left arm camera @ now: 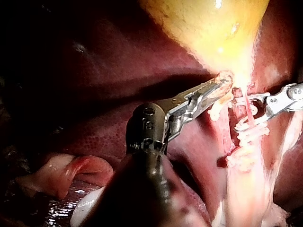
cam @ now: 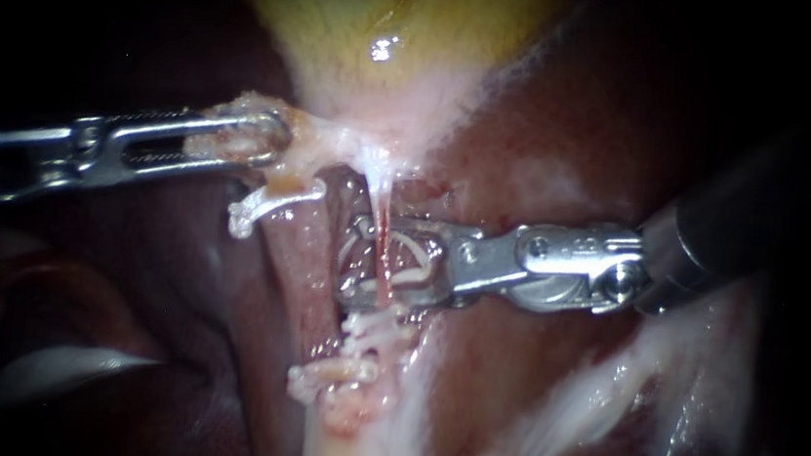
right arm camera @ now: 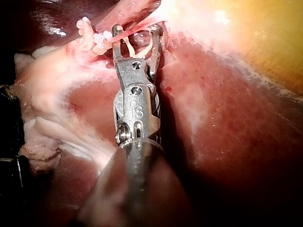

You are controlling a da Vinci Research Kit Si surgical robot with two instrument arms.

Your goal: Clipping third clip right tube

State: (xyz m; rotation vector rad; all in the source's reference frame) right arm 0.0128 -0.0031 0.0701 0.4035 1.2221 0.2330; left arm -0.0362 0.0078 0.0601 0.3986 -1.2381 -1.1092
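Endoscope first: my left instrument (cam: 271,138) has its jaws clamped on a tag of pale tissue (cam: 236,145) at the neck of the gallbladder (cam: 394,21). My right instrument (cam: 354,261) has its jaws standing apart with a white clip (cam: 413,258) seated between them and touching both. The thin red right tube (cam: 383,231) runs across in front of that clip. Just past the jaws on the far side from the gallbladder sit the fastened clips (cam: 366,337) on the same strand, with liver (cam: 531,141) around it all. Over to the left wrist view: the left instrument (left arm camera: 222,85) is closed on the pale tissue (left arm camera: 226,78) under the gallbladder (left arm camera: 213,28). Ahead of it, the right instrument (left arm camera: 253,108) lies behind the right tube (left arm camera: 247,111), the fastened clips (left arm camera: 248,137) beside it. Right wrist view: the right instrument (right arm camera: 136,30) holds the white clip (right arm camera: 128,47) spread, the right tube (right arm camera: 135,29) lies across the jaw tips, the fastened clips (right arm camera: 92,40) beside them, and liver (right arm camera: 227,142) alongside the shaft.
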